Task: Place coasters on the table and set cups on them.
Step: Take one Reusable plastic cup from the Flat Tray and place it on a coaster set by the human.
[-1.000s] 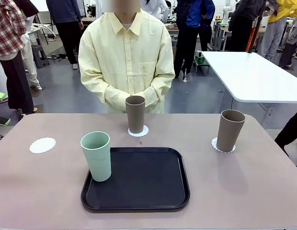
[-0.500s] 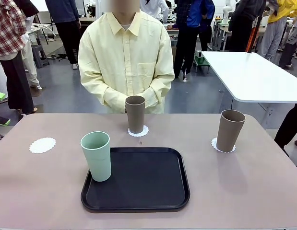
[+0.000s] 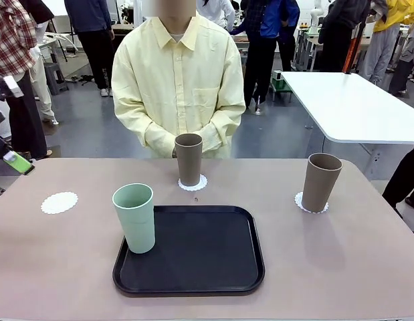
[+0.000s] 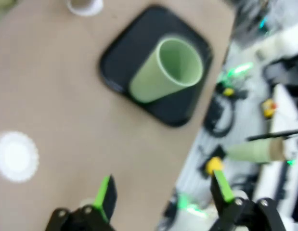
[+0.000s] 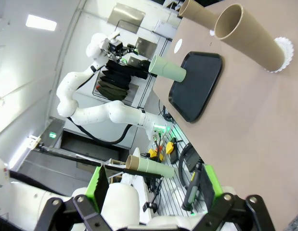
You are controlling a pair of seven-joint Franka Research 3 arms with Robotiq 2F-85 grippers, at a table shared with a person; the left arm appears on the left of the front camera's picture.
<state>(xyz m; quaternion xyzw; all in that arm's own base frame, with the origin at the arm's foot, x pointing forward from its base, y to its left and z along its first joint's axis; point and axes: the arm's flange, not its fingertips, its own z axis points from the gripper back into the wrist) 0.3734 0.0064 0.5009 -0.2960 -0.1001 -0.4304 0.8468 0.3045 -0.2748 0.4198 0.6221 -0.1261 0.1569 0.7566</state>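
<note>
The tan table (image 3: 367,267) bears a black tray (image 3: 193,257) and three lacy white coasters (image 3: 59,202).

I see a black rounded-square tray (image 3: 207,257) nearest me, a person in a pale yellow shirt (image 3: 176,80) opposite, a white table (image 3: 354,107) behind right

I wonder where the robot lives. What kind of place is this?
Probably a robot lab: a white robot arm stands beside the table, and people stand near a white table behind.
</note>
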